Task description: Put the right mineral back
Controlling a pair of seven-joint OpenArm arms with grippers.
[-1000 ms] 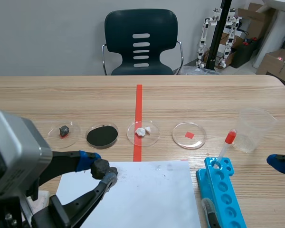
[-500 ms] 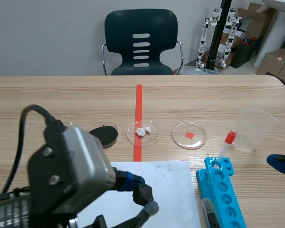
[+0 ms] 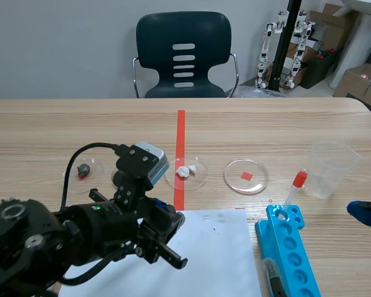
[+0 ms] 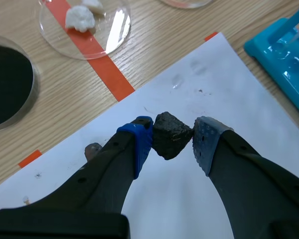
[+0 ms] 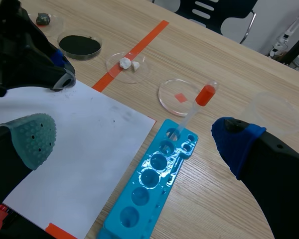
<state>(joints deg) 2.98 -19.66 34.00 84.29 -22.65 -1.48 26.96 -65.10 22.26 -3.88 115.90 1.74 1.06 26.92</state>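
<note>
My left gripper (image 4: 172,143) is shut on a dark, rough mineral chunk (image 4: 171,134) just above the white paper (image 4: 214,94), near its far edge. In the scene view the left gripper (image 3: 175,218) sits by the red tape line, and the chunk is hidden there. Four petri dishes stand in a row beyond it. One holds a small dark rock (image 3: 83,169), another black powder (image 4: 4,84), a third white lumps (image 3: 185,171), and the last a red square (image 3: 246,176). My right gripper (image 5: 134,139) hangs open over the table to the right of the blue rack, holding nothing.
A blue test-tube rack (image 3: 290,246) lies to the right of the paper, with a red-capped pipette (image 3: 295,190) standing in it. A clear plastic cup (image 3: 331,168) stands at the far right. A dark chair (image 3: 184,54) is behind the table.
The left arm has swung right across the paper with the dark chunk, from the paper's left corner to near the red tape line. The right arm has stayed put.
</note>
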